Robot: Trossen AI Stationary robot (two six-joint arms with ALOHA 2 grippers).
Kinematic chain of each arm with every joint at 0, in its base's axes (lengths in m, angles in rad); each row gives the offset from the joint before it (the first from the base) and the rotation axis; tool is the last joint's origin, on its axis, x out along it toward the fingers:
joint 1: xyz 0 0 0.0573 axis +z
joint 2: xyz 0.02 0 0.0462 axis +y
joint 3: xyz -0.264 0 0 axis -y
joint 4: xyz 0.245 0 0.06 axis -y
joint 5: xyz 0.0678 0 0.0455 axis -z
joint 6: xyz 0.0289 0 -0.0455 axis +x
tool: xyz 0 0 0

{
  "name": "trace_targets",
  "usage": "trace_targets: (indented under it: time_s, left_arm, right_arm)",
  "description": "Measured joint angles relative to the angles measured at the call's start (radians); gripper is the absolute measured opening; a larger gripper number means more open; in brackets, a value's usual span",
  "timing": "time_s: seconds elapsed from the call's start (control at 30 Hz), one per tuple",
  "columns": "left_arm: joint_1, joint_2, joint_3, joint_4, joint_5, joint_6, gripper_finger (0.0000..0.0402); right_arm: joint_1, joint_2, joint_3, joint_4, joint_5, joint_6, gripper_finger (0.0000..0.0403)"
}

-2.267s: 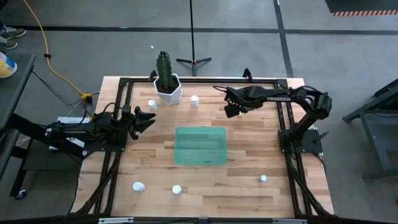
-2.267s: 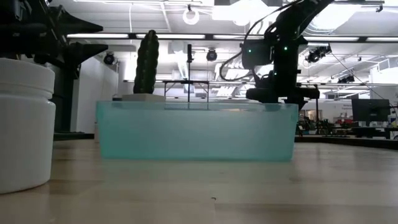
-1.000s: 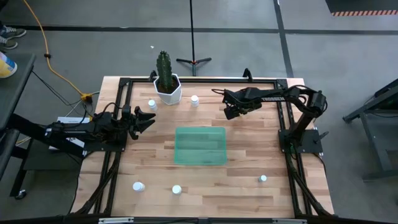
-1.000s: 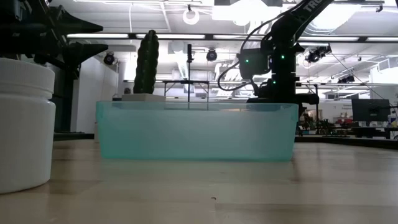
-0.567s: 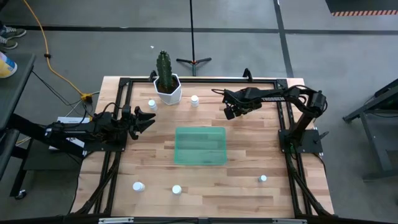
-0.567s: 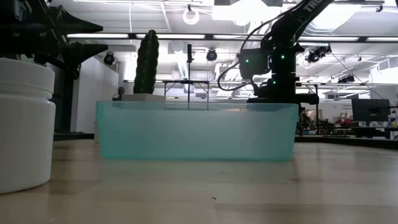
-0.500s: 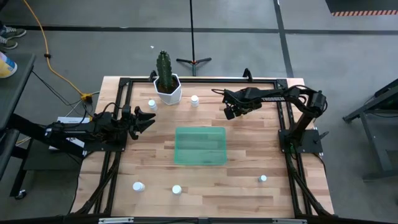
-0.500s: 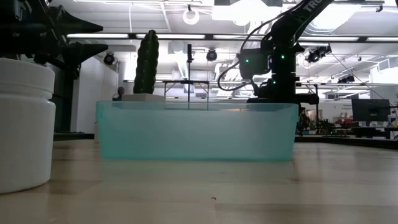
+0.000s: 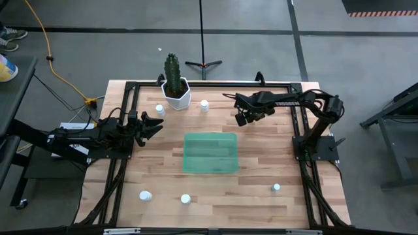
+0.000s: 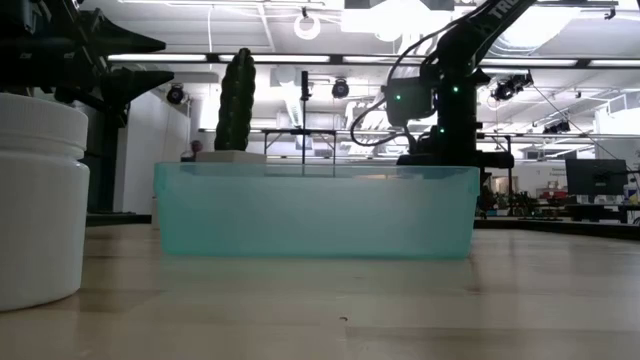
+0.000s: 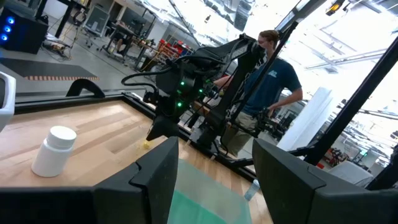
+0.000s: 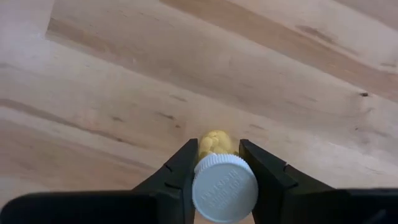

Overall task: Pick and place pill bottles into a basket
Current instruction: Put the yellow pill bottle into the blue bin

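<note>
My right gripper (image 12: 217,163) pinches the yellowish pill bottle (image 12: 222,183).
Arm reaches low near the table's (image 9: 261,202) far edge; left gripper (image 9: 155,123) waits, jaws apart.

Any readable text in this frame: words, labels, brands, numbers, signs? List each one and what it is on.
"TR": white letters on the right arm in the low view, cut off by the picture's edge; the high view shows the whole word, "TROSSEN".
Yellowish pill bottle in the right gripper: white cap blank, no label in view.
White pill bottle near the low camera: no print visible.
Basket: no markings.

Bright overhead ceiling lights (image 10: 307,27); soft shadows; near bottle (image 10: 38,200) blurred in low view.
</note>
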Motion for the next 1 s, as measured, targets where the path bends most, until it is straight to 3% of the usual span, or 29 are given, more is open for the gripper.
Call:
trace_targets:
  time_s: [0.4, 0.7, 1.0]
  left_arm:
    - [0.0, 0.0, 0.0, 0.0, 0.0, 0.0, 0.0241]
    - [0.0, 0.0, 0.0, 0.0, 0.0, 0.0, 0.0241]
    - [0.0, 0.0, 0.0, 0.0, 0.0, 0.0, 0.0241]
  right_arm:
    - [0.001, 0.001, 0.091, -0.041, -0.106, -0.062, 0.0095]
    - [0.013, 0.001, 0.255, -0.134, -0.122, -0.101, 0.0107]
    - [0.097, 0.001, 0.399, -0.147, -0.11, -0.097, 0.0099]
